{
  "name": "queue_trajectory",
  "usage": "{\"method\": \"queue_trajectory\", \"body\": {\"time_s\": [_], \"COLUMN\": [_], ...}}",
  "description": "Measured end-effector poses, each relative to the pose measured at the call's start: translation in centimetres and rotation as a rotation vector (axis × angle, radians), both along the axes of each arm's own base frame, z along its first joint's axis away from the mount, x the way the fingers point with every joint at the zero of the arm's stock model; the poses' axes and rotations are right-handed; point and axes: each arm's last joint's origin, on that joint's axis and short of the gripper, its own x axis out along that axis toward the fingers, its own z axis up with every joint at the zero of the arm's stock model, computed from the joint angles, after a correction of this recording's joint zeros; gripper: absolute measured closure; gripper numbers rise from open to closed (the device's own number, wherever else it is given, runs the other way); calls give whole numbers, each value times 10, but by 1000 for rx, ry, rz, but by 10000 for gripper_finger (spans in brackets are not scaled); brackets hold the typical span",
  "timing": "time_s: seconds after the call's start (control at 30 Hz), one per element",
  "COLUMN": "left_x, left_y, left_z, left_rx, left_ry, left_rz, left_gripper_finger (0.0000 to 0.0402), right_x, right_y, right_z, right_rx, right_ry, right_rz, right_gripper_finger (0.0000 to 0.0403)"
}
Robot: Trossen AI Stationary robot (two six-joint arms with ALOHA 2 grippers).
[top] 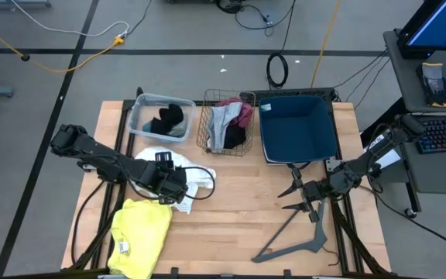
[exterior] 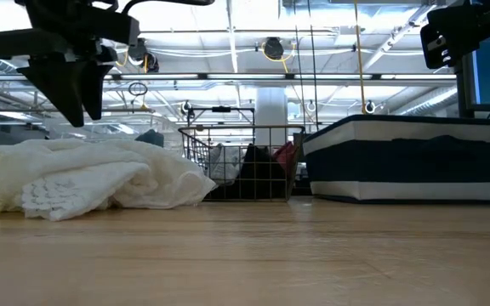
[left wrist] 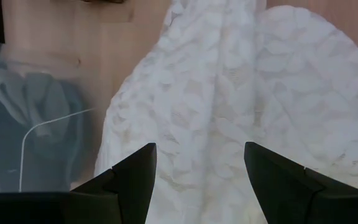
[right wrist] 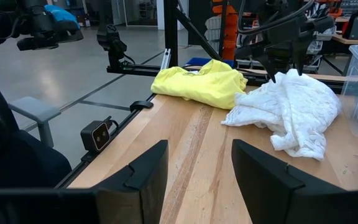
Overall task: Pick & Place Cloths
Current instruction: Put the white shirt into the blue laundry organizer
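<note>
A white knitted cloth (top: 196, 180) lies crumpled on the table left of centre, touching a yellow cloth (top: 140, 227) at the near left edge. My left gripper (top: 170, 186) hovers open just above the white cloth (left wrist: 229, 93), fingers pointing down; the low view shows a gap between the left gripper (exterior: 83, 115) and the white cloth (exterior: 100, 174). A black cloth (top: 166, 120) lies in a clear bin. Grey, maroon and black pieces (top: 228, 124) sit in a wire basket. My right gripper (top: 289, 198) waits open over the table's right part, near a grey hanger (top: 293, 240).
Along the far edge stand a clear plastic bin (top: 142, 116), a wire basket (top: 206, 128) and a dark blue bin (top: 299, 128). The grey hanger lies flat near the near right edge. Bare wood (top: 231, 225) shows between the yellow cloth and the hanger.
</note>
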Motion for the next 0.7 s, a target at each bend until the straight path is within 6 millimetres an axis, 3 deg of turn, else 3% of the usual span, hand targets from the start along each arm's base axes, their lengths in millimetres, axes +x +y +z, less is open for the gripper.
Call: {"method": "queue_trajectory", "body": {"time_s": [0.3, 0.7], "left_x": [1, -15], "left_y": [0, 22], "left_z": [-9, -80], "left_rx": [-3, 24], "left_ry": [-18, -72], "left_rz": [-22, 43], "left_gripper_finger": [156, 156], "right_x": [0, 0], "right_y": [0, 0], "right_z": [0, 0], "right_rx": [0, 0], "right_ry": [0, 0], "right_rz": [0, 0], "right_gripper_finger": [234, 234]}}
